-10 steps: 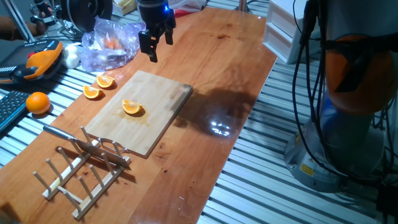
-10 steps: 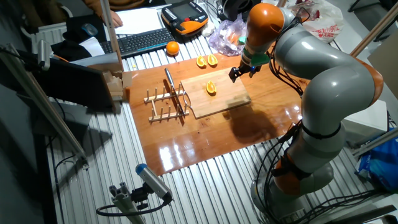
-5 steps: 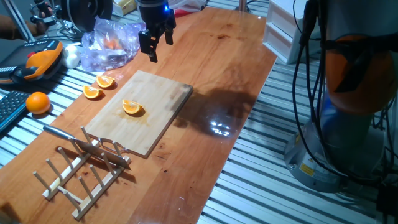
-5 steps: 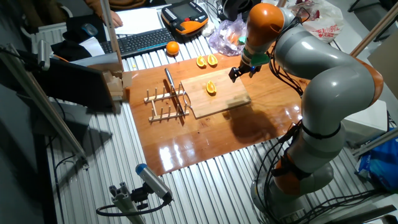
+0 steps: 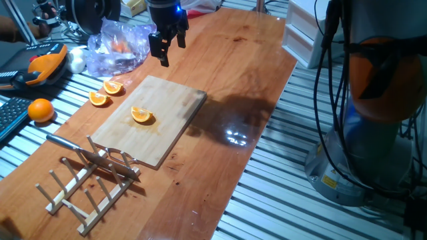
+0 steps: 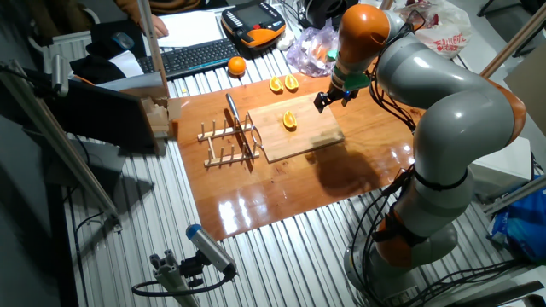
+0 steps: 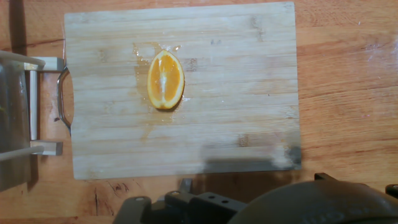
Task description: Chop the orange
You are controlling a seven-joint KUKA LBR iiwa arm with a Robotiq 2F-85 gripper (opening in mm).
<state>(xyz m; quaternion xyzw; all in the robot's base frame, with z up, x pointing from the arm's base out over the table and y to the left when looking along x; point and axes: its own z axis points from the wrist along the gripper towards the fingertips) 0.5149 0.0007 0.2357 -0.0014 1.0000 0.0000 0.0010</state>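
Above the wooden worktop [image 5: 227, 80] the arm [image 6: 426, 77] holds its empty hand [image 5: 167, 45] pointing down past the far edge of the bamboo cutting board [image 5: 170, 110], fingers apart, while the orange [image 5: 141, 115] lies flesh-up on that board.

Glossy wooden tabletop [image 5: 227, 100] on a ribbed metal bench [image 6: 281, 264], glare from overhead light.

Lighting even and bright; overhead glare on the varnished table [image 5: 235, 137]. Arm shadow falls beside the glare. All views sharp.
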